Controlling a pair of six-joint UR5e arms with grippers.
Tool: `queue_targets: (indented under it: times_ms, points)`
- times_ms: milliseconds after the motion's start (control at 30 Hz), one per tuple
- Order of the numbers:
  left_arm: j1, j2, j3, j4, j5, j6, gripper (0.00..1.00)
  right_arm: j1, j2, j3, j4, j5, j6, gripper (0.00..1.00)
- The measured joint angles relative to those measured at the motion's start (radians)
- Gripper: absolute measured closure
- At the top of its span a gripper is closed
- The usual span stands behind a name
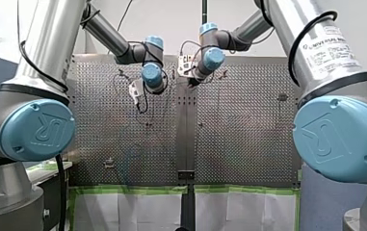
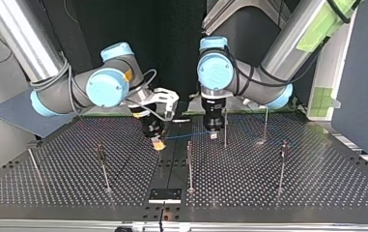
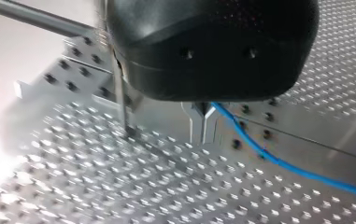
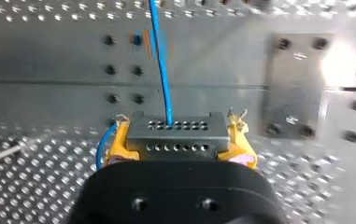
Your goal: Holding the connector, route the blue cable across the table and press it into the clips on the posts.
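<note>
Beyond the connector (image 4: 175, 133), clamped tight between the yellow pads (image 4: 118, 144) of my right jaws, the blue cable (image 4: 161, 65) runs out to my left jaws, whose metal fingers (image 3: 195, 126) sit nearly closed around it. Thin posts (image 2: 190, 164) stand on every side of the connector, one just beside my left jaws. Beneath the connector spreads a perforated metal surface (image 2: 268, 193), edged with green tape (image 1: 133, 190); a pale wall (image 1: 171, 24) rises past it.
</note>
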Motion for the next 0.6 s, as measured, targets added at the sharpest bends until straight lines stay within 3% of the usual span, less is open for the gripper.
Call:
queue_targets:
  times_ms: [233,433,600]
  points:
    - [-0.003,0.073,0.0,-0.007,-0.003,0.008,1.0,-0.002,-0.056,0.0,0.048,0.0,-0.016,1.0]
    - [-0.002,0.127,0.0,-0.004,0.014,0.014,1.0,-0.002,-0.065,0.0,0.056,-0.001,-0.021,1.0]
    - [0.005,0.119,0.003,0.008,0.054,0.012,1.0,-0.004,-0.064,0.0,0.056,-0.004,-0.021,1.0]
